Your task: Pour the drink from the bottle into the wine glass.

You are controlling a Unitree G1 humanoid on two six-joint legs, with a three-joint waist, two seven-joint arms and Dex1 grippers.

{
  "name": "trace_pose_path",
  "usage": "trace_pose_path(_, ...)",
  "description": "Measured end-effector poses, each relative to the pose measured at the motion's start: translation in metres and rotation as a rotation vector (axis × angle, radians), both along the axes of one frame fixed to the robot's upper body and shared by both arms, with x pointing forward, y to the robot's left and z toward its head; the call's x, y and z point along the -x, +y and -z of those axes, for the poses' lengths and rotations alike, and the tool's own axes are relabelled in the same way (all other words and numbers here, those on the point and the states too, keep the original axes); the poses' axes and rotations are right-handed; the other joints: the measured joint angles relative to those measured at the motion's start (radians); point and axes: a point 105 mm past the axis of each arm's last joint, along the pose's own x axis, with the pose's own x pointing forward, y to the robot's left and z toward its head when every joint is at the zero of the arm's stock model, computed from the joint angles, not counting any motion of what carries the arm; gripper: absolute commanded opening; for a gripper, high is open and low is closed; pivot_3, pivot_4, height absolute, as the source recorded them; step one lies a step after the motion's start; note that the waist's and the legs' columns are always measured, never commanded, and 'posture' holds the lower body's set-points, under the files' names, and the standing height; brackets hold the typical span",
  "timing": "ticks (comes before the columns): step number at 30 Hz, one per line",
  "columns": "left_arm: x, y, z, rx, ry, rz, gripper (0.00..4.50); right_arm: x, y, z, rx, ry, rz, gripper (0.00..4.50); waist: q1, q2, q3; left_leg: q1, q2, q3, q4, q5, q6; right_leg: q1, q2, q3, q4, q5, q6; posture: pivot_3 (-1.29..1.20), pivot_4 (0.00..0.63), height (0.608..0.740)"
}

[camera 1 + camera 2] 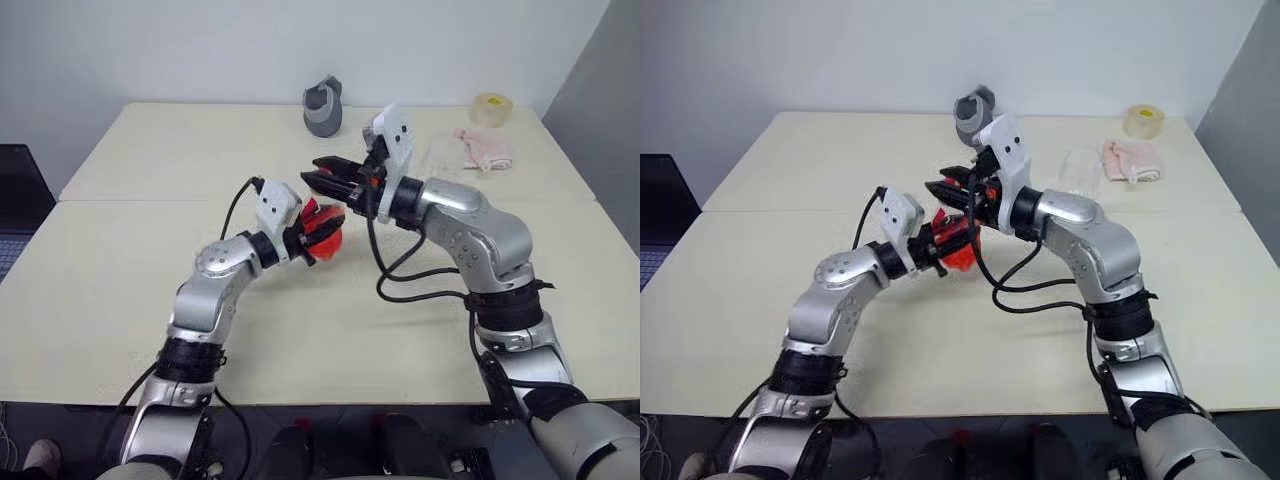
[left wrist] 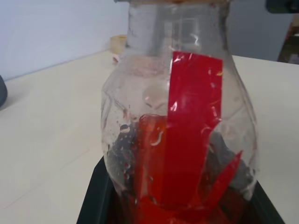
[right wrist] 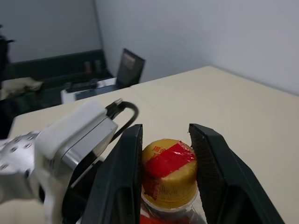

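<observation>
My left gripper (image 1: 318, 232) is shut on the round base of the bottle (image 2: 182, 130), a clear plastic one with a red label, and holds it upright above the table's middle. The drink (image 2: 187, 205) shows red in the bottom of it. From the right, my right gripper (image 1: 314, 171) reaches level over the bottle. Its two black fingers (image 3: 124, 177) press on either side of the yellow-red cap (image 3: 168, 163). The wine glass (image 1: 1080, 172) stands at the back right, behind the right arm and partly hidden by it.
A grey jug (image 1: 323, 105) stands at the far middle of the cream table (image 1: 150, 250). A roll of tape (image 1: 491, 108) and a pink cloth (image 1: 484, 148) lie at the back right. A dark laptop (image 1: 15, 200) sits off the table's left side.
</observation>
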Motion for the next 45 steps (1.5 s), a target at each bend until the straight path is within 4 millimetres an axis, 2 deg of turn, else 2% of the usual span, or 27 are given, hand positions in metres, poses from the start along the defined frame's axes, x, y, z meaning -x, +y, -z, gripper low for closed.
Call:
trace_pose_path(5,0.044,0.000,0.006,-0.034,0.038,0.110,1.40,0.027,-0.007,0.004,0.105,-0.043,-0.311,1.21,0.000,0.000,0.000,0.001,0.000,0.000,0.000,-0.001,0.002,0.001,0.000,0.000,0.000,0.000,0.000,0.00,0.150,0.740)
trace_pose_path(8,0.060,0.001,0.008,-0.042,0.079,0.131,1.40,0.035,-0.006,0.006,0.125,-0.060,-0.411,1.21,0.000,0.000,0.000,0.001,0.001,-0.001,0.000,-0.002,0.003,0.001,0.000,0.000,0.000,0.000,0.000,0.00,0.150,0.740)
trace_pose_path(12,0.063,0.001,0.008,-0.035,0.101,0.123,1.40,0.034,-0.005,0.006,0.126,-0.058,-0.434,1.21,0.003,0.001,0.000,0.001,0.001,-0.001,0.001,-0.001,0.002,0.002,0.000,-0.001,0.000,0.000,0.000,0.00,0.150,0.740)
trace_pose_path(13,0.063,0.000,0.008,-0.033,0.101,0.123,1.40,0.034,-0.006,0.006,0.127,-0.055,-0.435,1.93,0.004,0.001,0.000,0.001,0.001,-0.001,0.001,-0.001,0.002,0.002,0.000,-0.001,-0.001,0.000,0.000,0.00,0.150,0.740)
trace_pose_path(17,0.061,-0.001,0.010,-0.032,0.110,0.127,1.40,0.030,-0.029,0.002,0.141,-0.011,-0.373,3.26,0.020,0.000,0.000,0.000,0.001,-0.001,0.001,-0.001,0.001,0.002,-0.002,-0.001,-0.001,0.000,0.000,0.00,0.150,0.740)
trace_pose_path(20,0.054,0.001,0.010,-0.024,0.118,0.113,1.40,0.033,-0.039,0.000,0.147,-0.008,-0.330,4.31,0.025,0.001,0.001,0.001,0.000,0.000,0.001,-0.001,0.002,0.002,-0.002,-0.001,-0.001,0.000,0.000,0.00,0.150,0.740)
trace_pose_path(21,0.052,0.002,0.010,-0.022,0.122,0.106,1.40,0.034,-0.041,0.000,0.146,-0.007,-0.315,4.48,0.024,0.000,0.001,0.001,0.000,0.000,0.001,-0.001,0.002,0.002,-0.002,-0.001,-0.001,0.000,0.000,0.00,0.150,0.740)
trace_pose_path(27,0.022,0.008,0.003,0.011,0.112,0.034,1.40,0.032,-0.045,-0.014,0.092,-0.039,-0.168,4.48,0.025,0.000,0.000,0.001,0.000,0.000,0.001,-0.001,0.001,0.002,-0.001,-0.001,-0.001,0.000,0.000,0.00,0.150,0.740)
trace_pose_path(32,-0.002,-0.004,-0.009,0.054,0.069,0.017,1.40,0.019,-0.031,-0.017,-0.016,-0.015,-0.027,4.48,0.025,0.000,0.000,0.000,0.000,0.000,0.001,0.000,0.000,0.002,-0.001,-0.001,-0.001,0.000,0.000,0.00,0.150,0.740)
trace_pose_path(36,-0.011,-0.017,-0.014,0.063,0.031,0.035,1.40,0.001,-0.029,-0.017,-0.044,-0.011,0.093,4.48,0.025,0.000,0.000,0.000,-0.001,0.000,0.001,0.000,0.000,0.002,-0.001,-0.001,-0.001,0.000,0.000,0.00,0.150,0.740)
trace_pose_path(39,-0.019,-0.017,-0.017,0.058,0.011,0.026,1.40,-0.011,-0.030,-0.020,-0.049,-0.030,0.158,4.48,0.022,0.001,0.000,0.000,-0.001,0.001,0.001,0.000,0.000,0.001,-0.001,0.000,-0.001,0.000,0.000,0.00,0.150,0.740)
trace_pose_path(45,-0.023,-0.017,-0.017,0.056,-0.001,0.021,1.40,-0.018,-0.024,-0.018,-0.056,-0.040,0.187,4.48,0.015,0.001,0.000,0.000,-0.001,0.001,0.000,0.000,0.000,0.000,0.000,0.000,0.000,0.000,0.000,0.00,0.150,0.740)
